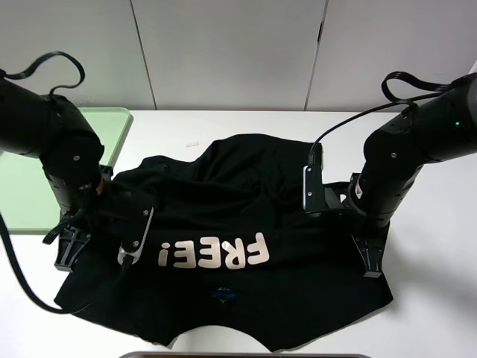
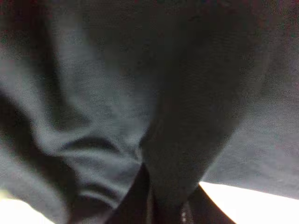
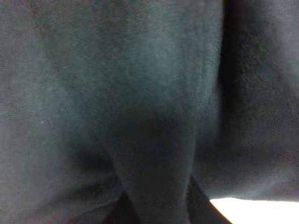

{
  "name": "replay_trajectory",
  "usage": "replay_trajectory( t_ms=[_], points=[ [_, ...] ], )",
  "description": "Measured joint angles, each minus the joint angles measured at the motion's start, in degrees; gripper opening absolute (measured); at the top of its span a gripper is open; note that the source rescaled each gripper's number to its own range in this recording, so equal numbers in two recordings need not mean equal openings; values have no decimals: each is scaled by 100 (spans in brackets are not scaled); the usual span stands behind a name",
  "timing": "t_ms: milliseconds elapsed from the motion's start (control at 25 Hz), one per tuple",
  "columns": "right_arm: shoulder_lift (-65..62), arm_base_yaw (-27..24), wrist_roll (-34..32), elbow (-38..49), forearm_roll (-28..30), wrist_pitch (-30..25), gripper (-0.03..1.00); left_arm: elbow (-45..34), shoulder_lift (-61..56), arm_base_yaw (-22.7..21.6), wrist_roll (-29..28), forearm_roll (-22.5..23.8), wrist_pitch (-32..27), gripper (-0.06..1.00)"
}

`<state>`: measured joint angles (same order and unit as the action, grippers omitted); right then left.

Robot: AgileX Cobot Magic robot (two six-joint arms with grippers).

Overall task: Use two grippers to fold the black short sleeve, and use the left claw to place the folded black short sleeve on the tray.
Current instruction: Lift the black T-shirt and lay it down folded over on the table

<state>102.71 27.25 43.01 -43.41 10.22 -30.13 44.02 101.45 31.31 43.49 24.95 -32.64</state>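
The black short sleeve (image 1: 238,201) lies spread and rumpled on the white table, its pale "FREE!" letters (image 1: 216,256) upside down toward the front. My left gripper (image 1: 72,253) holds up the shirt's left edge. In the left wrist view a ridge of black fabric (image 2: 163,154) is pinched between its fingers. My right gripper (image 1: 372,262) holds up the shirt's right edge, and a fold of cloth (image 3: 154,177) runs between its fingers too. The pale-green tray (image 1: 22,194) lies at the far left, partly behind the left arm.
A small white scrap (image 1: 192,142) lies on the table (image 1: 440,298) behind the shirt. White wall panels close off the back. A dark edge (image 1: 246,356) shows at the front of the table.
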Motion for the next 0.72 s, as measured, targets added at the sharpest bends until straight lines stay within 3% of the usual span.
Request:
replay_trajectory(
  t_ms=[160,280,480,520,720],
  points=[
    [-514,0,-181,-11,314,64,5,89,-604,0,-289,6,19,3],
    [-1021,0,-753,-25,841,175,5,89,-1056,0,-395,6,101,3],
    [-1895,0,-2065,-25,2070,150,5,203,-1794,0,-685,44,124,3],
    [-1895,0,-2065,-25,2070,150,5,250,-1978,0,-765,66,124,3],
    [-3345,0,-3246,-25,3523,-96,5,666,-3447,2,-1104,100,40,3]
  ],
)
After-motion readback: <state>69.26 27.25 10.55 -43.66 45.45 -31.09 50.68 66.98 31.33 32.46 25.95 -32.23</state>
